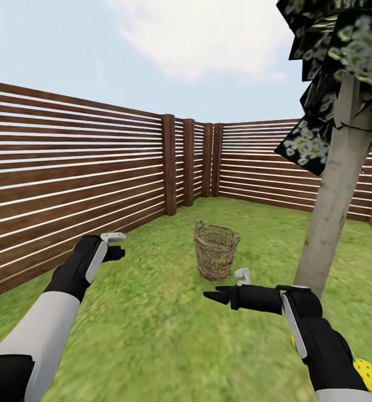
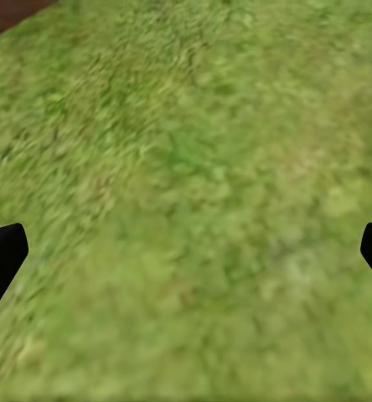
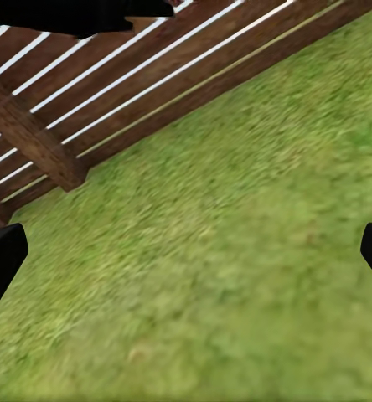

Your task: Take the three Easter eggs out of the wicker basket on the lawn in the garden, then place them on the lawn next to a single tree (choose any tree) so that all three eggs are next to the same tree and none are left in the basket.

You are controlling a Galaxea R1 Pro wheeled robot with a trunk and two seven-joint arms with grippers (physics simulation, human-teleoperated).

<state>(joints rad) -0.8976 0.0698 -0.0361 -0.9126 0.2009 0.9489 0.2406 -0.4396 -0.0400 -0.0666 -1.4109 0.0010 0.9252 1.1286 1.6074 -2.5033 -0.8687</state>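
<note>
Wicker basket (image 1: pixel 216 250) upright on lawn (image 1: pixel 152 324) near fence (image 1: pixel 68 178) corner, beside tree (image 1: pixel 331 223). Two Easter eggs (image 1: pixel 371 377) by right arm. Left gripper (image 2: pixel 186 251) and right gripper (image 3: pixel 186 260) spread wide, empty.

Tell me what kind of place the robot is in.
Most likely a fenced back garden: short green lawn underfoot, a brown horizontal-slat wooden fence closing off the corner, and a pale-trunked tree beside a wicker basket under open sky.

The right arm hides most of one Easter egg (image 1: pixel 371 377); the basket's (image 1: pixel 216 250) inside is unreadable.
</note>
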